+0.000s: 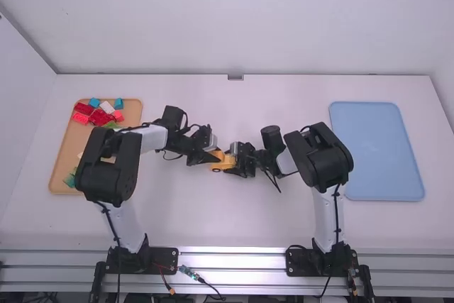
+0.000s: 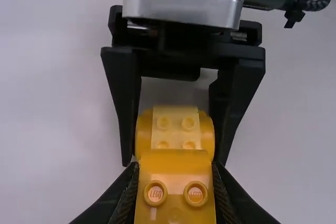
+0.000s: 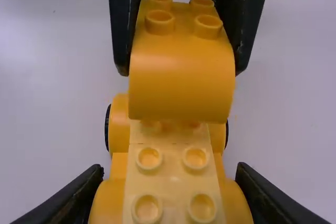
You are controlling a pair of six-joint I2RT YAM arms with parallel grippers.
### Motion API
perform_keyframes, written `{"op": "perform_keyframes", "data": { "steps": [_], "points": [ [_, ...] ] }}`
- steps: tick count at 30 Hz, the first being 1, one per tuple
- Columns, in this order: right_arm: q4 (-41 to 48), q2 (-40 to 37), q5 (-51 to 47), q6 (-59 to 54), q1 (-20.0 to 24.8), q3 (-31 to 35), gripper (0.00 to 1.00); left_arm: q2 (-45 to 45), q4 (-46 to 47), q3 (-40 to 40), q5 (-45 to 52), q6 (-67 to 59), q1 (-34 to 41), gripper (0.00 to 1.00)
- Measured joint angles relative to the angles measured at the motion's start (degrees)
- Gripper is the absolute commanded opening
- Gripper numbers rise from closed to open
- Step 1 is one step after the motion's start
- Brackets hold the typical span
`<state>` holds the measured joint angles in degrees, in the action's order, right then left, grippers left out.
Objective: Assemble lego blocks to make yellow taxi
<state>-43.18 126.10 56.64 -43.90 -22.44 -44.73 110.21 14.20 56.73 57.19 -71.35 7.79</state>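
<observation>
The left gripper (image 3: pixel 181 69) pinches the curved yellow block (image 3: pixel 181 95) above the left end of the wheeled base (image 3: pixel 171 184), whose right end the right gripper (image 2: pixel 174 162) clamps.

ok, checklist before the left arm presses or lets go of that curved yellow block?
1. Left gripper closed on the curved yellow block: ok
2. Right gripper holding the wheeled yellow base: ok
3. Block roughly centred across the base's width: ok
4. Block's own top studs uncovered: ok
5. Block fully seated on the base: cannot tell, the joint is hidden
</observation>
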Motion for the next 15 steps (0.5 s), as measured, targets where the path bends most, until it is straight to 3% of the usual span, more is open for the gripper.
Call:
{"op": "perform_keyframes", "data": {
  "steps": [10,15],
  "points": [
    [-0.07,0.00,-0.07,0.04,0.00,0.00,0.57,-0.39,-10.54,-1.68,-6.10,7.85,5.62,0.02],
    [-0.07,0.00,-0.07,0.04,0.00,0.00,0.57,-2.16,-11.10,-3.85,-6.75,9.05,5.73,0.02]
  ]
}}
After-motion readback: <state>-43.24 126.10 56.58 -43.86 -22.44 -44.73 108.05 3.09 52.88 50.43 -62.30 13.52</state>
